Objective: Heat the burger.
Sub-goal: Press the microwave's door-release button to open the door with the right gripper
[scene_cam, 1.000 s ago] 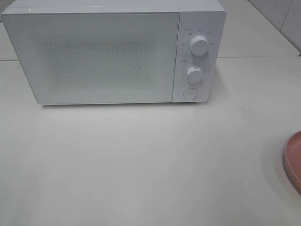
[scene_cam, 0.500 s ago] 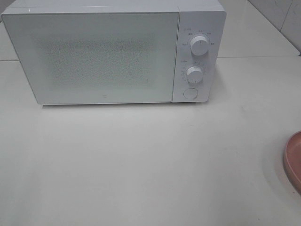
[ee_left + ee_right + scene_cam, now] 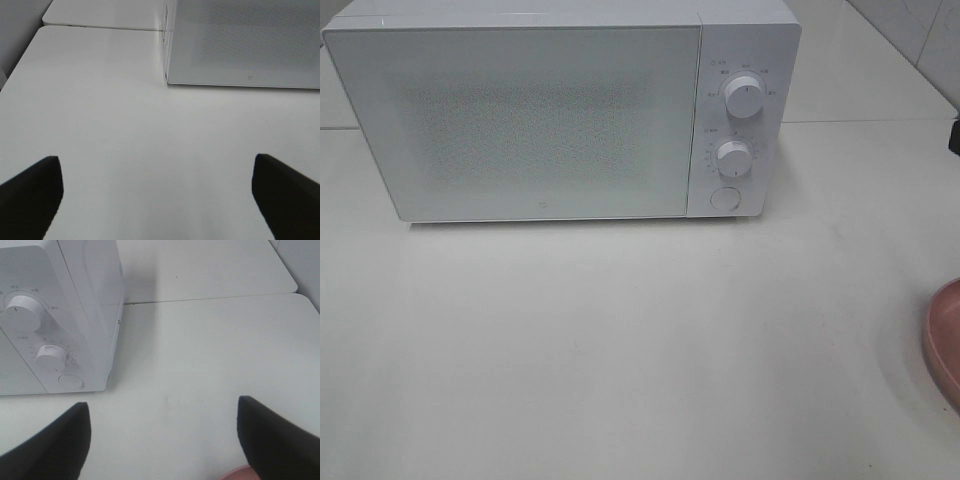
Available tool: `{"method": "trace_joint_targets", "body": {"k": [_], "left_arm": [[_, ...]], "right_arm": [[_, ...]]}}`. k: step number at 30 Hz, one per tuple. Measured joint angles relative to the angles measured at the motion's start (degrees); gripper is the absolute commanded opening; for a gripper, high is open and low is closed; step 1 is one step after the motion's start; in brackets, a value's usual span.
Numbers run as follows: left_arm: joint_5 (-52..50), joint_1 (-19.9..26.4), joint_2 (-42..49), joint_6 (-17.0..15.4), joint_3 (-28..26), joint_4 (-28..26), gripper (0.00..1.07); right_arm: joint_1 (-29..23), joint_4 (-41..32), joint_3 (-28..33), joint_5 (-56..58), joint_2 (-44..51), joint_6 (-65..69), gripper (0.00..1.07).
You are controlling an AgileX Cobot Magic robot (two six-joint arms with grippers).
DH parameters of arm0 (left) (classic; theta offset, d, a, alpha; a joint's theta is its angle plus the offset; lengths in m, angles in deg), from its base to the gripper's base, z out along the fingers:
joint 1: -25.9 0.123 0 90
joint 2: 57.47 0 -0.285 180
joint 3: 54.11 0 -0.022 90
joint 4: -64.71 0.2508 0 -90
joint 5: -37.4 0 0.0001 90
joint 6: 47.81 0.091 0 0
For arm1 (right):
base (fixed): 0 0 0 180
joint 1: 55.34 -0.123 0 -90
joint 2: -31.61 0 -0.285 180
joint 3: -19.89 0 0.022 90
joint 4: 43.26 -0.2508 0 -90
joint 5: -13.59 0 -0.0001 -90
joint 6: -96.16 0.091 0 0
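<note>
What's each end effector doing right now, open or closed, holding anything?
Left end effector: open, holding nothing.
Right end effector: open, holding nothing.

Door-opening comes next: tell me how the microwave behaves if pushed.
The microwave looks boxy, broad and low, so it probably won't tip. Sitting on the smooth white table, it may slide if pushed hard. Its glossy door likely offers little grip.

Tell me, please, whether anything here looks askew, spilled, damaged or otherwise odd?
Nothing looks spilled or damaged. The microwave stands squarely on the table with its door shut. The pink plate lies at the table's right side, cut off by the picture's edge. The one oddity: no burger shows in any view.
</note>
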Motion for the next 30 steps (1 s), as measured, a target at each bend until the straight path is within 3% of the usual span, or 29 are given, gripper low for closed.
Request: {"method": "trace_joint_targets", "body": {"k": [16,21,24,26,27,29,30], "left_arm": [[0.0,0.0,0.0,0.0,0.0,0.0,0.98],[0.0,0.0,0.0,0.0,0.0,0.0,0.98],[0.0,0.0,0.0,0.0,0.0,0.0,0.98],[0.0,0.0,0.0,0.0,0.0,0.0,0.98],[0.0,0.0,0.0,0.0,0.0,0.0,0.98],[0.0,0.0,0.0,0.0,0.0,0.0,0.98],[0.0,0.0,0.0,0.0,0.0,0.0,0.98]], "right_arm": [[0.0,-1.2,2.29,-25.38,-16.33,-2.35,0.75],[-4.24,-13.35,5.44,-36.5,-21.31,-13.24,0.75],[-5.16,-15.36,5.67,-37.53,-21.77,-14.78,0.75],[-8.94,-23.15,6.42,-41.37,-23.15,-19.54,0.75],[-8.94,-23.15,6.42,-41.37,-23.15,-19.54,0.75],[-14.09,-32.37,6.65,-44.92,-24.35,-25.04,0.75],[-14.09,-32.37,6.65,-44.92,-24.35,-25.04,0.75]]}}
